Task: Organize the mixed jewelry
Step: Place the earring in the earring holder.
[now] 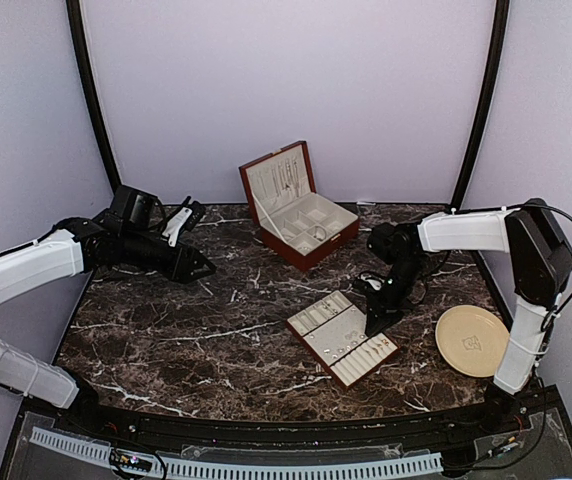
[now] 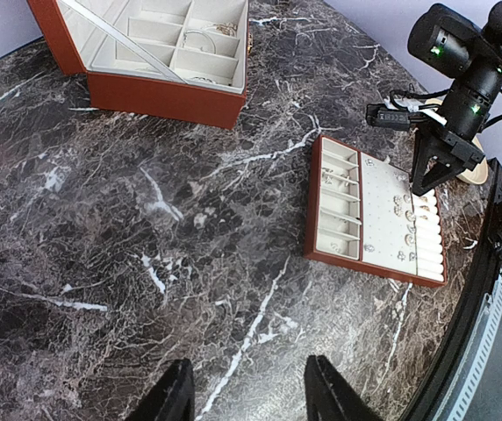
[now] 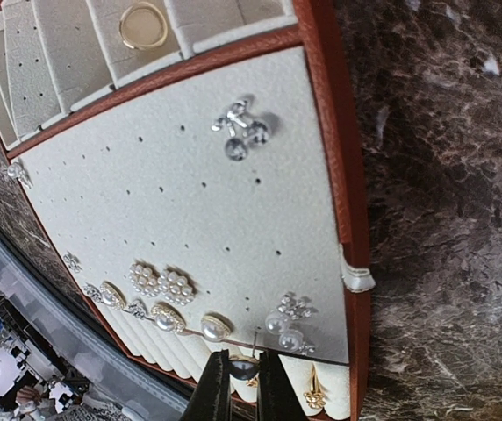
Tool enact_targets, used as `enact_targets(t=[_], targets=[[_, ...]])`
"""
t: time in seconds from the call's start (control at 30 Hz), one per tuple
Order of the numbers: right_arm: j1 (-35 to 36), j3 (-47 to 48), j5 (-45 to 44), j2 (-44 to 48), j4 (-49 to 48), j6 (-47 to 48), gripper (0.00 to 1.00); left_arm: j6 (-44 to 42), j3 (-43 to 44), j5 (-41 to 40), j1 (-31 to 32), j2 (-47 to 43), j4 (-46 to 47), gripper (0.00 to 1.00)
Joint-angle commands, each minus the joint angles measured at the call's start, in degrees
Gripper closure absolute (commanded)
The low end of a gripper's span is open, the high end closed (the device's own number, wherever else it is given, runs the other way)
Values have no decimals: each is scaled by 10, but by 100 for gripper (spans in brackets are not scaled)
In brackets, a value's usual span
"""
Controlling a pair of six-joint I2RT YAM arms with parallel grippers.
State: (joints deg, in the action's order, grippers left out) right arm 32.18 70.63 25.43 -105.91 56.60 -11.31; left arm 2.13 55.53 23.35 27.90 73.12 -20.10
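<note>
though hidden from above, right gripper (image 3: 244,358) pinches an earring (image 3: 241,368); left gripper (image 2: 249,364) gapes empty.

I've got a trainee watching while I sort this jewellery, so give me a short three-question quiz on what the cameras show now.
1. True or false: the left gripper is holding a piece of jewellery.
2. The right gripper is at: A round beige plate; B flat red-brown tray with cream lining; C open red-brown wooden box.
3. What lies in the tray compartment at the top of the right wrist view?
Key: 1 false, open over the dark veined marble table; 2 B, shut on a tiny silvery earring-like piece; 3 a gold ring.
</note>
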Motion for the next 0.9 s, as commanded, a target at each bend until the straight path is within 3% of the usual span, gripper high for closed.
enact_targets(t=[0.0, 0.87], targets=[[-2, 10, -7, -10, -21, -6, 96, -6, 12, 8, -3, -18, -6, 55], [-2, 16, -21, -8, -11, -4, 96, -5, 10, 13, -2, -18, -5, 55]])
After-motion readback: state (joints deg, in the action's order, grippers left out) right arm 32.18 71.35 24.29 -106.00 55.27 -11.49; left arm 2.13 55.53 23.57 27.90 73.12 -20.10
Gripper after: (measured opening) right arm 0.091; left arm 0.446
